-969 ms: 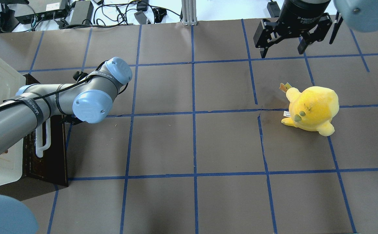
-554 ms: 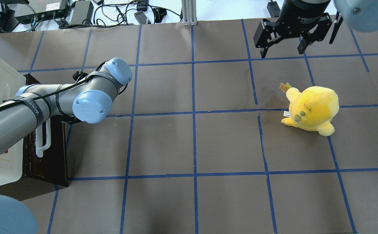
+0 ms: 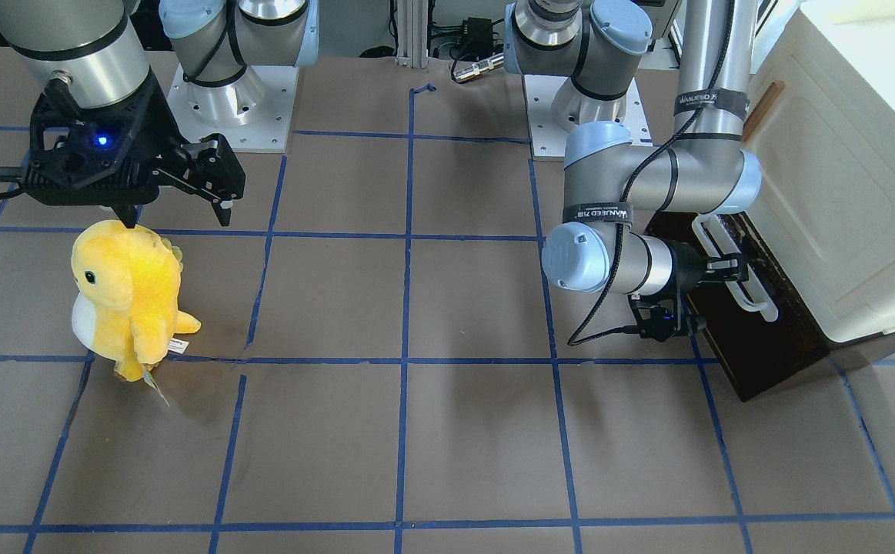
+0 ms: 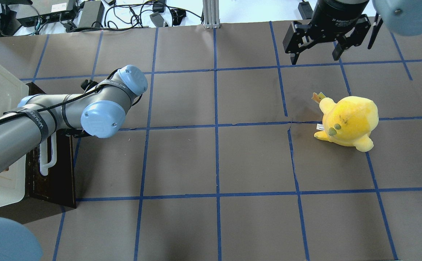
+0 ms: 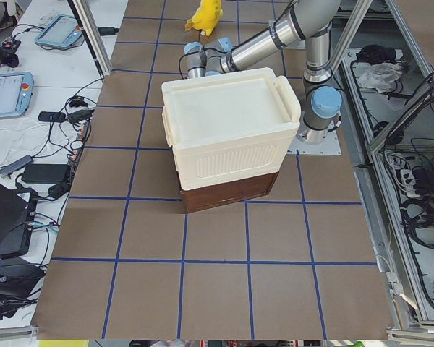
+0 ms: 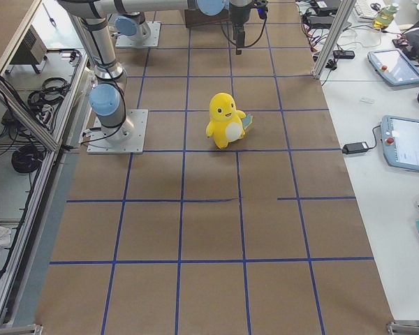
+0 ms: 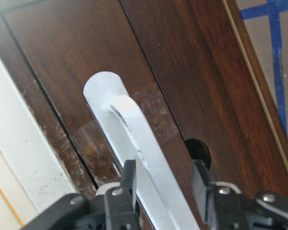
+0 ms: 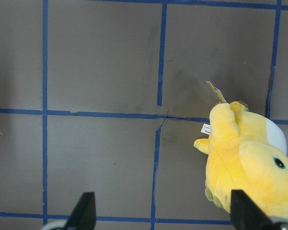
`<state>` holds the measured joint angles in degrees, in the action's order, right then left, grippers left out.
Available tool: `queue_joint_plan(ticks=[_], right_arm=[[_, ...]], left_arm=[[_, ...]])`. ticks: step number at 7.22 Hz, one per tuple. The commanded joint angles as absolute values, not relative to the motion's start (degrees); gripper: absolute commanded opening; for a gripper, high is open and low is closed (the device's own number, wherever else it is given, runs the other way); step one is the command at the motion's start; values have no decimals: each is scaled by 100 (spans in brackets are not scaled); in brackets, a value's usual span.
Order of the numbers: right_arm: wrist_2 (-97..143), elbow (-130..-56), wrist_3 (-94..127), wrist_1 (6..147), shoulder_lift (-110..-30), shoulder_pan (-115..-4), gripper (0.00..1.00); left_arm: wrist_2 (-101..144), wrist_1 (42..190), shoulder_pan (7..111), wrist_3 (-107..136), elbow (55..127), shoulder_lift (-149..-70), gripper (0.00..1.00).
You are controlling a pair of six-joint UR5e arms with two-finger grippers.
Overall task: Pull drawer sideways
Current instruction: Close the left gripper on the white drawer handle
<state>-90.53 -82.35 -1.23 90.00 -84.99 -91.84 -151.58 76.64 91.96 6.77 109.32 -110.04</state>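
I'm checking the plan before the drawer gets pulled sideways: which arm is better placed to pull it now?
Left. The left gripper stands open astride the white handle of the drawer. The right gripper hangs open far from it, near the yellow plush toy.

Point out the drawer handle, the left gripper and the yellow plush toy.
drawer handle (image 7: 134, 127): left wrist view, on the white bar just below its rounded upper mount.
left gripper (image 7: 164, 179): left wrist view, midway between its fingertips, which straddle the bar.
yellow plush toy (image 4: 348, 121): overhead view, middle of its body.
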Motion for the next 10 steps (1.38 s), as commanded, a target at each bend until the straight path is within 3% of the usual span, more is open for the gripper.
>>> queue_joint_plan(ticks=[1,7,10], right_arm=[[-9053,-8235,-123,9000,-8499,-9185,100],[-9053,-8235,-123,9000,-8499,-9185,100],[-9053,-8235,-123,9000,-8499,-9185,100]], left_arm=[[-15205,7673,9193,694,10942,-11004,49],[-15161,7655,9158,721,11039,-11021,49],[-15170,7655,9158,721,11013,-11013,41]])
